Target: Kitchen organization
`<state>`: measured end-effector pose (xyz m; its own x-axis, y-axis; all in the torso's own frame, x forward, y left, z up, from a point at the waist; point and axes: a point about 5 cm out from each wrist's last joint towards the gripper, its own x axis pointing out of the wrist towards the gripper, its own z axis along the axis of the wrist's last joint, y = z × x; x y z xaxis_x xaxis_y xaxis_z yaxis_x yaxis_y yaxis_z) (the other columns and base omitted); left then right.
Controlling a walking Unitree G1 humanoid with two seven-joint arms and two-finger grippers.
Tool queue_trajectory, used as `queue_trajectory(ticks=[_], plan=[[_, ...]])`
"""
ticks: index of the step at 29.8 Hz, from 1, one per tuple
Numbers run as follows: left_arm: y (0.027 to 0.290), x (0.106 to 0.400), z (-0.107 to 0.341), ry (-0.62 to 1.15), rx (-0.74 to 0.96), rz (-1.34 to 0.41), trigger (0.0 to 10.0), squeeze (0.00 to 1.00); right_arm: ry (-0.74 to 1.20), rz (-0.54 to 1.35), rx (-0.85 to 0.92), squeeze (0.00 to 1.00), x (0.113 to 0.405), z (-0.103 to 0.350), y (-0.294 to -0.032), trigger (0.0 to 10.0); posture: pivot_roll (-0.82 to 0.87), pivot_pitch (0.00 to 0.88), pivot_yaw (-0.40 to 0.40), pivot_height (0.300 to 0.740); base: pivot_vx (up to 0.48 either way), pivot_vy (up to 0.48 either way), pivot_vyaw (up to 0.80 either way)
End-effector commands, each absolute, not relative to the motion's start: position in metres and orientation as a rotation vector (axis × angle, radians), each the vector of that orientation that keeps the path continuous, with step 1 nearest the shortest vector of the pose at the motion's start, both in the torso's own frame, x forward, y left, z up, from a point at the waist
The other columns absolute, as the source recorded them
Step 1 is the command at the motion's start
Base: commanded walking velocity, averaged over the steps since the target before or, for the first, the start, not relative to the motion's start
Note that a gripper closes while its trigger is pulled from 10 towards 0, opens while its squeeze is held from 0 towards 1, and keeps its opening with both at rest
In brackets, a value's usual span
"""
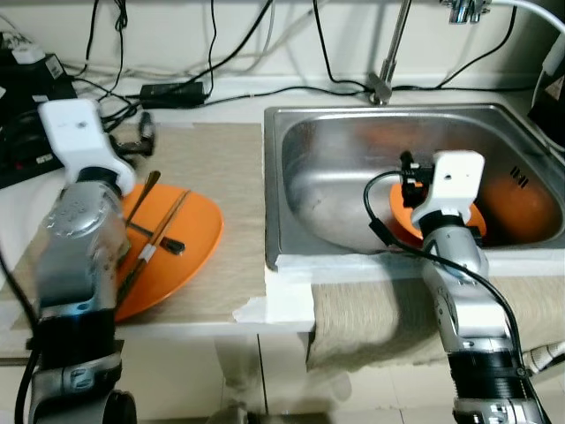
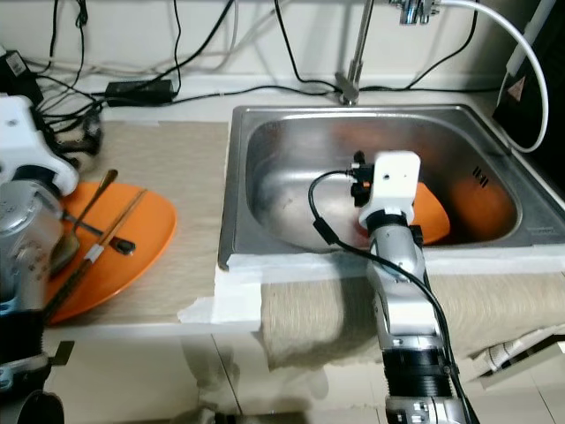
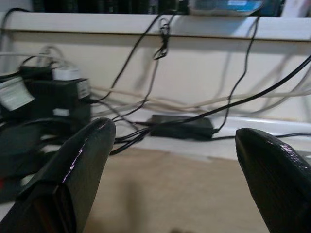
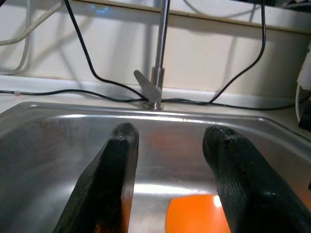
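The right gripper (image 4: 167,160) hangs above the steel sink (image 1: 335,132), fingers spread wide and empty above an orange plate (image 2: 430,212) on the basin floor. The left gripper (image 3: 177,160), also wide open, hovers over the counter mat (image 1: 225,168), beside a second orange plate (image 1: 190,234) carrying chopsticks (image 1: 154,238) and a spoon (image 2: 66,243).

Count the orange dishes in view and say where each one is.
2. One orange plate lies on the counter mat left of the sink, with chopsticks and a spoon on it. One orange dish is inside the sink, partly behind the right gripper's arm. Others could be hidden.
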<state>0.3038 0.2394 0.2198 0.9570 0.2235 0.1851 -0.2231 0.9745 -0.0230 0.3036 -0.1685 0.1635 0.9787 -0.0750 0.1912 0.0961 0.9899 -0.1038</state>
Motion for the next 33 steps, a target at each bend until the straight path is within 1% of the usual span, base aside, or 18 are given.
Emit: queue_trajectory(ticks=[1,2,3,11,15,17,21,23,25,26,29,33], plan=[[0.238,0.302,0.218,-0.188,-0.003,0.245,10.0,0.00,-0.219,-0.083,-0.101,0.00,0.303,0.168,-0.166,10.0,0.04,0.000,0.027,0.740,0.000,0.000,0.00],[0.229,0.301,0.205,-0.152,-0.033,0.218,10.0,0.00,-0.216,-0.056,-0.094,0.00,0.304,0.166,-0.162,10.0,0.04,0.000,0.025,0.740,0.000,0.000,0.00],[0.226,0.301,0.203,-0.152,-0.021,0.212,10.0,0.00,-0.220,-0.049,-0.087,0.00,0.304,0.166,-0.161,10.0,0.04,0.000,0.025,0.740,0.000,0.000,0.00],[0.221,0.297,0.204,-0.161,0.019,0.189,10.0,0.00,-0.224,-0.059,-0.060,0.00,0.302,0.168,-0.165,10.0,0.03,0.000,0.038,0.740,0.000,0.000,0.00],[0.219,0.300,0.210,-0.156,0.064,0.158,10.0,0.00,-0.216,-0.058,-0.062,0.00,0.302,0.166,-0.164,10.0,0.03,0.000,0.039,0.740,0.000,0.000,0.00],[0.220,0.304,0.211,-0.135,0.069,0.140,10.0,0.00,-0.214,-0.052,-0.062,0.00,0.302,0.165,-0.162,10.0,0.03,0.000,0.040,0.740,0.000,0.000,0.00],[0.235,0.312,0.216,-0.082,0.061,0.159,10.0,0.00,-0.207,-0.039,-0.062,0.00,0.304,0.163,-0.159,10.0,0.04,0.000,0.041,0.740,0.000,0.000,0.00],[0.236,0.313,0.216,-0.073,0.070,0.158,10.0,0.00,-0.205,-0.038,-0.062,0.00,0.304,0.162,-0.159,10.0,0.04,0.000,0.041,0.740,0.000,0.000,0.00],[0.245,0.319,0.220,0.005,0.095,0.163,10.0,0.00,-0.198,-0.030,-0.059,0.00,0.305,0.161,-0.157,10.0,0.05,0.000,0.040,0.740,0.000,0.000,0.00],[0.245,0.319,0.220,0.005,0.095,0.163,10.0,0.00,-0.198,-0.030,-0.059,0.00,0.305,0.161,-0.157,10.0,0.05,0.000,0.040,0.740,0.000,0.000,0.00],[0.250,0.325,0.222,0.080,0.103,0.154,10.0,0.00,-0.192,-0.018,-0.058,0.00,0.306,0.160,-0.154,10.0,0.05,0.000,0.040,0.740,0.000,0.000,0.00],[0.248,0.330,0.224,0.138,0.119,0.113,10.0,0.00,-0.185,-0.012,-0.057,0.00,0.306,0.158,-0.152,10.0,0.05,0.000,0.043,0.740,0.000,0.000,0.00]])
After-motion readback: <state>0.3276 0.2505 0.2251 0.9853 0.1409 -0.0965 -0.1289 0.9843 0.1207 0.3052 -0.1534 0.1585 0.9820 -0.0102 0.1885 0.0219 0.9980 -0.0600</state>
